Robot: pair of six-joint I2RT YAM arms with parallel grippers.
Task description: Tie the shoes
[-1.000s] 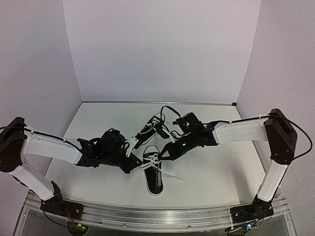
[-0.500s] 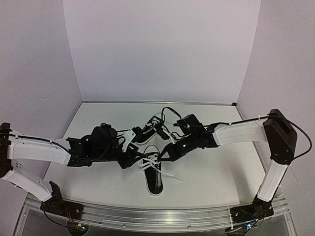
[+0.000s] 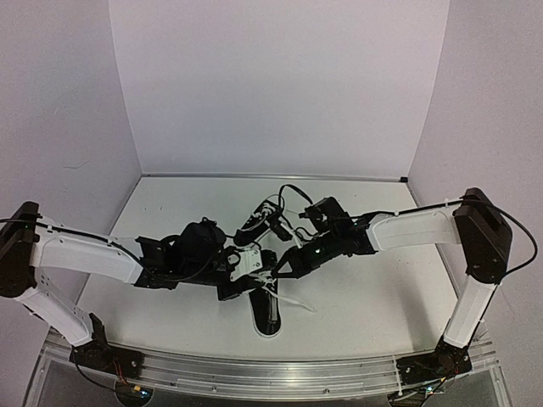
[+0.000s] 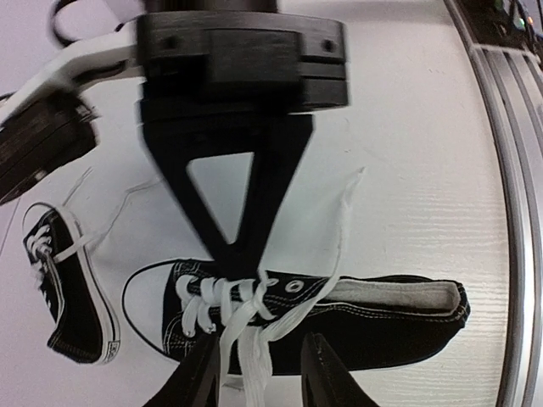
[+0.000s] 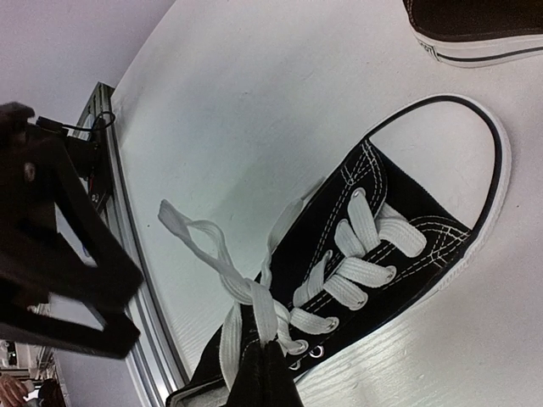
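Observation:
The near shoe, a black low-top with a white toe cap, lies on the table; it also shows in the left wrist view and the right wrist view. The far shoe lies behind it. My right gripper is shut on the near shoe's white lace, pinching a loop above the top eyelets. My left gripper is open just above the same shoe. In the left wrist view two lace strands hang between its fingers, untouched as far as I can see.
The table is white with purple walls on three sides. A metal rail runs along the near edge. A loose lace end trails right of the near shoe. The far shoe lies close behind both grippers.
My left gripper has moved right and down onto the near shoe's laces, beside the right gripper. The right gripper has kept its place, still holding the lace.

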